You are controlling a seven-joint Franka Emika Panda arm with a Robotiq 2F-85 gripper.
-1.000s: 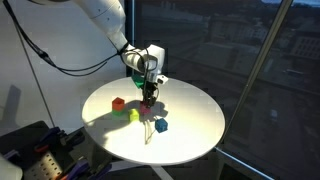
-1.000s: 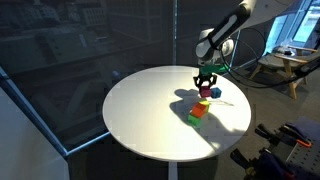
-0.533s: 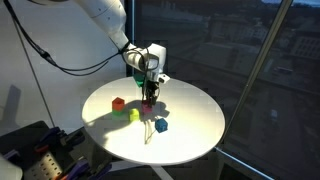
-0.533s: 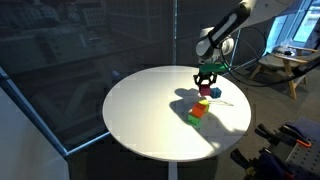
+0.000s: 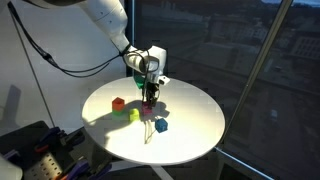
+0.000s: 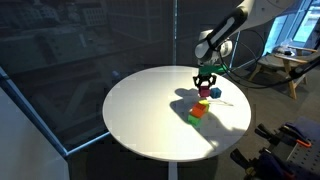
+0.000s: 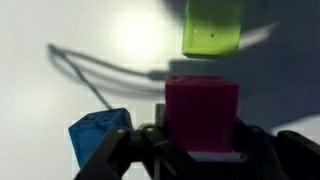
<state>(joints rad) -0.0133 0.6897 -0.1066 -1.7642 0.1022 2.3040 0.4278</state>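
My gripper (image 7: 200,140) is shut on a magenta block (image 7: 202,110), which sits between the two dark fingers in the wrist view. In both exterior views the gripper (image 5: 148,98) (image 6: 205,82) points straight down over the round white table (image 5: 190,105), with the magenta block (image 6: 205,92) at its tips, well clear of the tabletop. A blue block (image 7: 100,135) lies below it to one side on the table, and also shows in both exterior views (image 5: 161,125) (image 6: 214,93). A yellow-green block (image 7: 213,28) lies a little beyond.
A red block (image 5: 117,102) sits on a green block near the yellow-green block (image 5: 132,113). A thin cable's shadow crosses the tabletop (image 7: 90,80). Glass walls stand behind the table. Equipment sits at the floor by the table edge (image 5: 40,150).
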